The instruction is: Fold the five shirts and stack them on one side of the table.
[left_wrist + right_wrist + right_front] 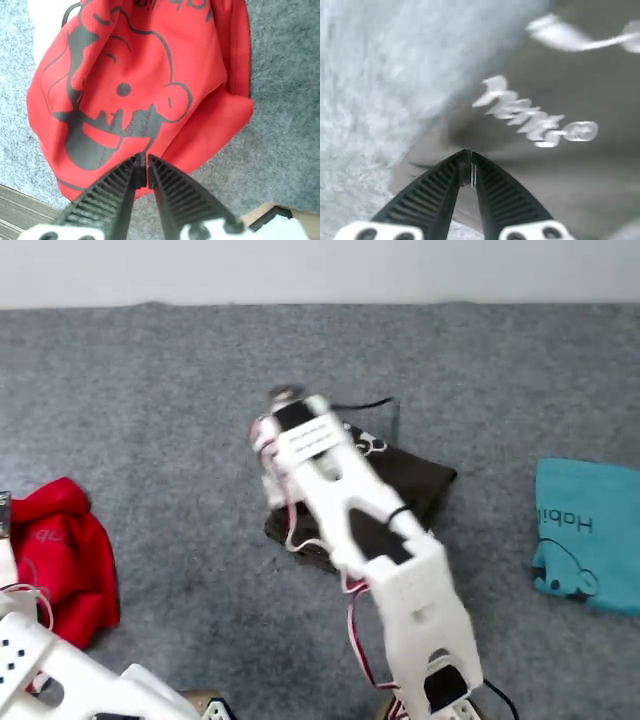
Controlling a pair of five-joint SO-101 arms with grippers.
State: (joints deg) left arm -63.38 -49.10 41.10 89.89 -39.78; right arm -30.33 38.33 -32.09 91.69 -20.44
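Observation:
A crumpled red shirt [60, 560] with a black cartoon print lies at the table's left edge. My left gripper [145, 163] hangs shut just above the red shirt [140, 75], near its hem, with nothing between the fingers. A dark shirt [410, 480] with white print lies partly folded in the middle. My right arm [330, 480] stretches over the dark shirt's left part. My right gripper [469, 161] is shut, its tips low over the dark shirt [560, 165] close to its edge. A teal shirt [590, 535] lies folded at the right edge.
Grey carpet [170, 400] covers the table, with open room at the back and between the shirts. The left arm's white base [40, 670] sits at the front left. A wooden table edge [20, 212] runs close to the red shirt.

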